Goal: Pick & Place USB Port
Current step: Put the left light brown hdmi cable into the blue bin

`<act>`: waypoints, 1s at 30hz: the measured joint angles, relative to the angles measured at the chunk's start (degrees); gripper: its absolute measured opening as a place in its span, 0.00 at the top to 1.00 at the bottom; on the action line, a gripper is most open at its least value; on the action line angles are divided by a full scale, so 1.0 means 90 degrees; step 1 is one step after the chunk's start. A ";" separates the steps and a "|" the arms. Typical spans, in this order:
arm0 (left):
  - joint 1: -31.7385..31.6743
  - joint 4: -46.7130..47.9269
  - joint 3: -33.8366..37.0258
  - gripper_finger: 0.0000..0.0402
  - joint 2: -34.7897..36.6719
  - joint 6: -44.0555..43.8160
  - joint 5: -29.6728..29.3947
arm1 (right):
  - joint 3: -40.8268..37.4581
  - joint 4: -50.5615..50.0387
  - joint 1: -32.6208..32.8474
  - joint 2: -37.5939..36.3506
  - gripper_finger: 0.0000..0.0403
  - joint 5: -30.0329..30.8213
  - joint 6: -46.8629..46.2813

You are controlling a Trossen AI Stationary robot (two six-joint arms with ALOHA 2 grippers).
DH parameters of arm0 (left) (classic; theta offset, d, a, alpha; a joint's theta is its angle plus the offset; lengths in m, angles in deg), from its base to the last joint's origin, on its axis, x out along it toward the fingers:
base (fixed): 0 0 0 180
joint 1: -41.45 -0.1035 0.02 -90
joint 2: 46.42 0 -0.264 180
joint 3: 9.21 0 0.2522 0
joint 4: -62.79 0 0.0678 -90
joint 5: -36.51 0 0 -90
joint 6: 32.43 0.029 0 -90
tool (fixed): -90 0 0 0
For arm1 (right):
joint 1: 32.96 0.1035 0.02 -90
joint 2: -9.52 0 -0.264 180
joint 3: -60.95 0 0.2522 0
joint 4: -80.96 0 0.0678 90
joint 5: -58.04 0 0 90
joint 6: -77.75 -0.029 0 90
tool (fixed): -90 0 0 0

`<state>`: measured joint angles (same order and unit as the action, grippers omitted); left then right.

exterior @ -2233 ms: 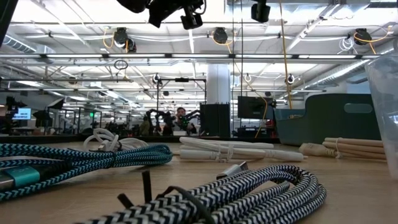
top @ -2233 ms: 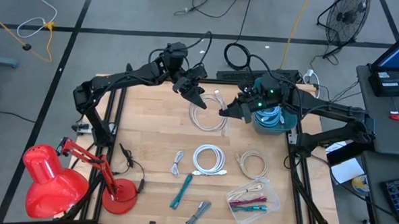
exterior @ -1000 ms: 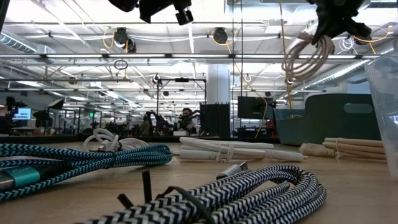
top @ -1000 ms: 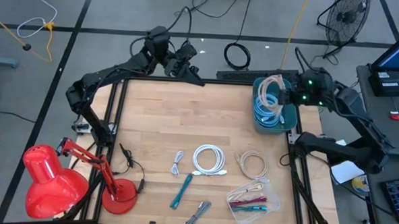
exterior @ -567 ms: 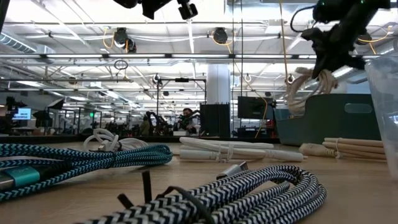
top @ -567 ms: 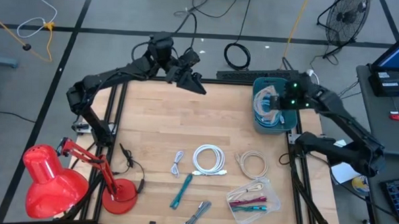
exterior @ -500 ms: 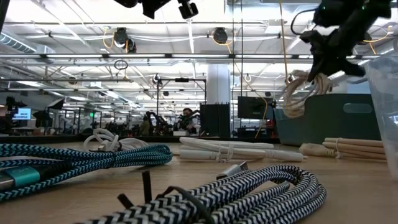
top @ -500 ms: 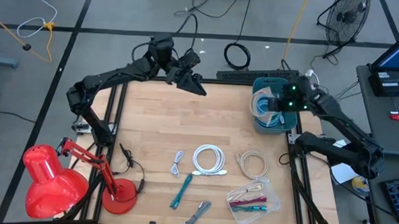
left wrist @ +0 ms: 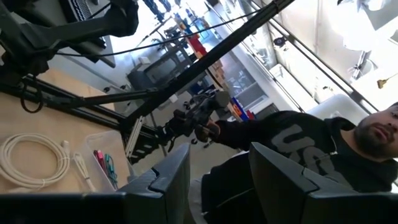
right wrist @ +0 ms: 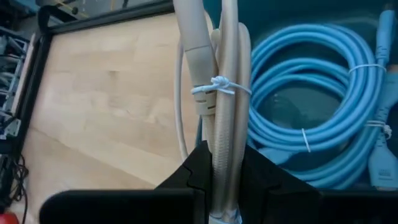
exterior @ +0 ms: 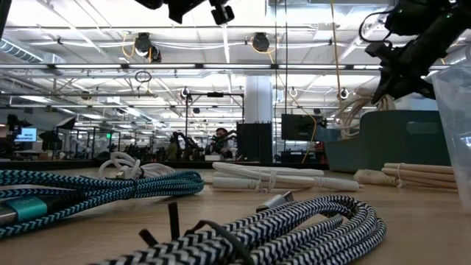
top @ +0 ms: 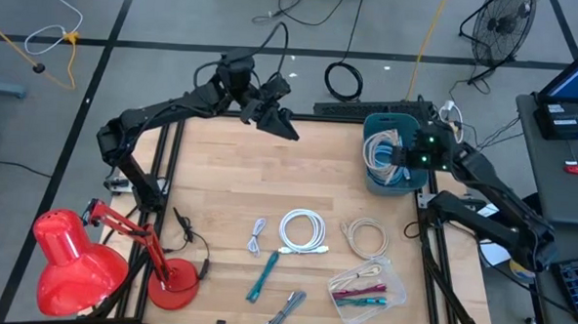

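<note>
Beige USB cable bundle [right wrist: 224, 93] pinched in the right gripper [right wrist: 225, 167] over the teal bin [top: 376, 176], lower end hidden by fingers, left gripper [top: 283, 126] parted, empty, above the table's [top: 220, 179] far edge.

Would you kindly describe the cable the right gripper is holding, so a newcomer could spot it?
Find the teal bin at the table's far right edge. The right gripper hangs over it, shut on a beige cable coil bound with a white tie; the coils already inside the bin are light blue.
</note>
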<state>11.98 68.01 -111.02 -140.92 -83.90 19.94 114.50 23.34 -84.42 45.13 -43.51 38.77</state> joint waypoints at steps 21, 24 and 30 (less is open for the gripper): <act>0.0041 0.0003 0.0000 0.58 0.0000 0.0027 -0.0008 | 0.0000 -0.0376 0.0022 -0.0484 0.92 0.0896 0.0008; 0.0041 0.0002 0.0001 0.58 0.0000 0.0036 -0.0011 | 0.0000 -0.0619 0.0022 -0.0493 0.92 0.0767 -0.0026; 0.0041 0.0002 0.0002 0.58 0.0000 0.0096 -0.0031 | 0.0000 -0.0971 0.0017 -0.0493 0.92 0.0455 -0.0168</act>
<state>12.35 68.03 -111.00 -140.92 -83.04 19.66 114.50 14.61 -84.27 40.70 -39.42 37.25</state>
